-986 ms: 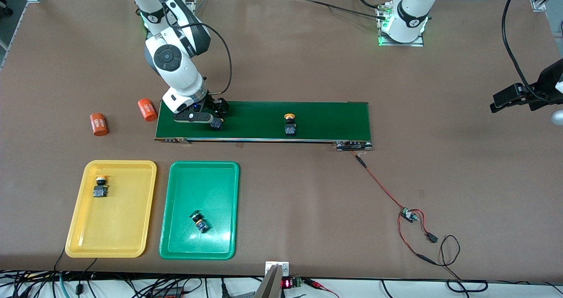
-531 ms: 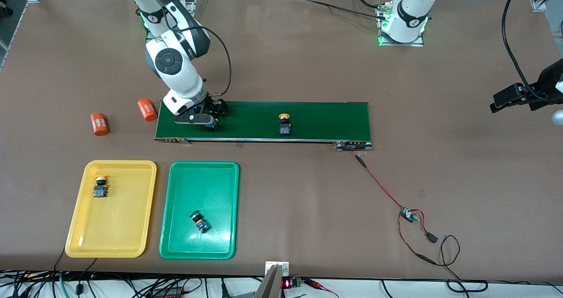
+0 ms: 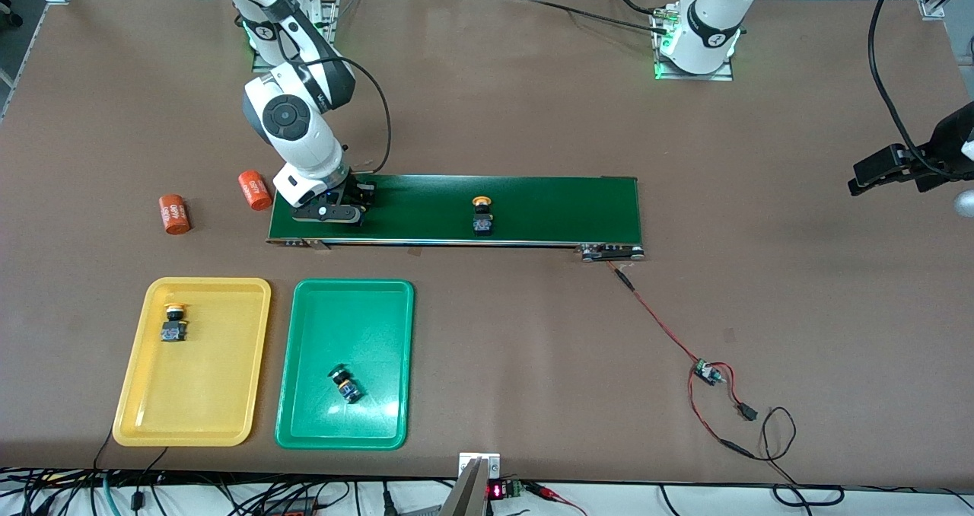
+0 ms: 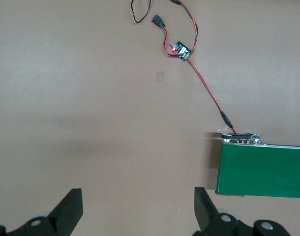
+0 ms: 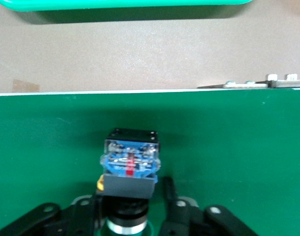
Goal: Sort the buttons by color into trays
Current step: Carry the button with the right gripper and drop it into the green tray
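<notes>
Two orange cylinders [image 3: 174,214] [image 3: 255,189] lie on the table [image 3: 533,120] at my right arm's end, the second just beside the end of the dark green belt [image 3: 563,208].

Nearer the front camera sit both trays, side by side. The yellow tray [image 3: 198,379] holds a yellow-capped button [image 3: 173,324] near its farther end. The green tray [image 3: 358,310] holds a second button [image 3: 345,384], lying tilted nearer its front edge; cap colour not clear to me.

My right gripper [image 3: 346,213] is down on the belt at that same end. Jaws half open, closing about a third button [image 5: 130,164], which lies on its side on the belt with its blue, clear-windowed body end facing my right wrist camera. One finger [image 5: 169,194] shows just beside the body; the other is mostly hidden under it. Cap colour: cannot tell.

A fourth button [image 3: 481,215], yellow-orange cap, stands near mid-belt, well apart from my right gripper.

Off the belt's other end, a red wire [image 3: 654,322] runs to a small circuit board [image 3: 706,371] on the table.

My left gripper [image 3: 875,175] hangs waiting over bare table at my left arm's end, jaws wide, nothing between them.
</notes>
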### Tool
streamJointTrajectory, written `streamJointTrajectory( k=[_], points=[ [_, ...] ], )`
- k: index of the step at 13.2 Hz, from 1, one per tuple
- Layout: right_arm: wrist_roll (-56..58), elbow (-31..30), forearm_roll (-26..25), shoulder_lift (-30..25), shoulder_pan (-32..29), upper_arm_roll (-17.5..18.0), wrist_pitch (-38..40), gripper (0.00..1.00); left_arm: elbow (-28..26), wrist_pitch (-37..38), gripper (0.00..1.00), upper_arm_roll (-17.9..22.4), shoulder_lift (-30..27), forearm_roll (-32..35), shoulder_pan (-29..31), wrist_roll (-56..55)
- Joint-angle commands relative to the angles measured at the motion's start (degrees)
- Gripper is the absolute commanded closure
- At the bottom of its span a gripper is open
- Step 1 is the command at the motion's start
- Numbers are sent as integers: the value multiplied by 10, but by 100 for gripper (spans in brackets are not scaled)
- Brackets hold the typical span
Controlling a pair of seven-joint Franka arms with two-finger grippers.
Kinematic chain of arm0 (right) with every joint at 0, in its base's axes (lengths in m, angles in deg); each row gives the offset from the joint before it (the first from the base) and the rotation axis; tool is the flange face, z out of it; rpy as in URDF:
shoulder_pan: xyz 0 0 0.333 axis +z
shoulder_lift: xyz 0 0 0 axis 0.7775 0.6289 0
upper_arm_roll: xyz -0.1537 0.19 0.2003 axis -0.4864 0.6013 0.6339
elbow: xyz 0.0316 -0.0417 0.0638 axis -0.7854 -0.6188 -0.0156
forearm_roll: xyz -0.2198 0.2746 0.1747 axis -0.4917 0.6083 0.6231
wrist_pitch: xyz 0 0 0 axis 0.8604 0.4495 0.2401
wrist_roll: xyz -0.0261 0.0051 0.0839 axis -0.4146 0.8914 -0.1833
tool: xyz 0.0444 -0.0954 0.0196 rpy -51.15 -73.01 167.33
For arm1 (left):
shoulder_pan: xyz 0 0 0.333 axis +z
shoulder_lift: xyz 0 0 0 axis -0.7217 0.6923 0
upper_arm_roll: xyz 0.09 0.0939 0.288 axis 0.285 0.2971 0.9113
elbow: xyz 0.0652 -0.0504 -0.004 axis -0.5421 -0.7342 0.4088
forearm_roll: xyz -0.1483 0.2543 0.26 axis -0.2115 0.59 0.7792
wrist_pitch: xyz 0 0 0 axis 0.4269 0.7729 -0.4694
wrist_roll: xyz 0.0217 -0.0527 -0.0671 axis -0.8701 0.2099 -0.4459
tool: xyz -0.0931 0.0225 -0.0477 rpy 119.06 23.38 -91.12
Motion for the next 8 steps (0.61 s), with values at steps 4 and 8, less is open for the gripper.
streamJointTrajectory(
  k=[4, 8],
  points=[
    [0, 29, -8, -3, -5, -3, 22, 89, -8, -4, 0, -2, -10, 1, 5, 14],
    [29, 164, -4, -6, -7, -5, 180, 89, -7, -4, 0, -3, -10, 1, 5, 14]
  ],
)
